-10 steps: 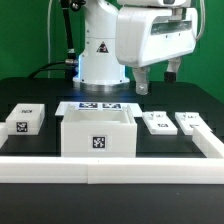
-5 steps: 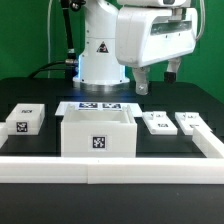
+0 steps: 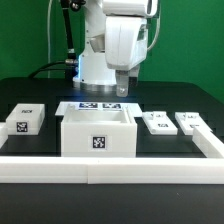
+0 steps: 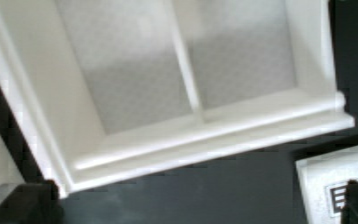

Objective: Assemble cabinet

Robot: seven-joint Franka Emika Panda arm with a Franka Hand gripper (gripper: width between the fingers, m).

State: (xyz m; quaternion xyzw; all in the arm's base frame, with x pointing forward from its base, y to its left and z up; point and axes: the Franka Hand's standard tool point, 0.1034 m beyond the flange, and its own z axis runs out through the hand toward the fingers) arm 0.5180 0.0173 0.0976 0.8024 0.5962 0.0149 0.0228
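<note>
The cabinet [image 3: 96, 133] is an open-topped white box with a tag on its front, standing at the middle of the black table. In the wrist view its rim and inner divider [image 4: 176, 80] fill most of the picture, blurred. My gripper [image 3: 125, 83] hangs above the table just behind the cabinet, a little toward the exterior view's right. Its jaws stand apart and hold nothing. In the wrist view two dark fingertips show at the edge.
The marker board [image 3: 100, 105] lies flat behind the cabinet. A small tagged block [image 3: 25, 120] sits at the exterior view's left, two more [image 3: 157, 122] [image 3: 190, 121] at its right; one shows in the wrist view [image 4: 345, 185]. A long white rail [image 3: 110, 165] runs along the front.
The arm has swung toward the exterior view's left, bringing the gripper from above the right-hand blocks to just behind the cabinet. The parts on the table have not moved.
</note>
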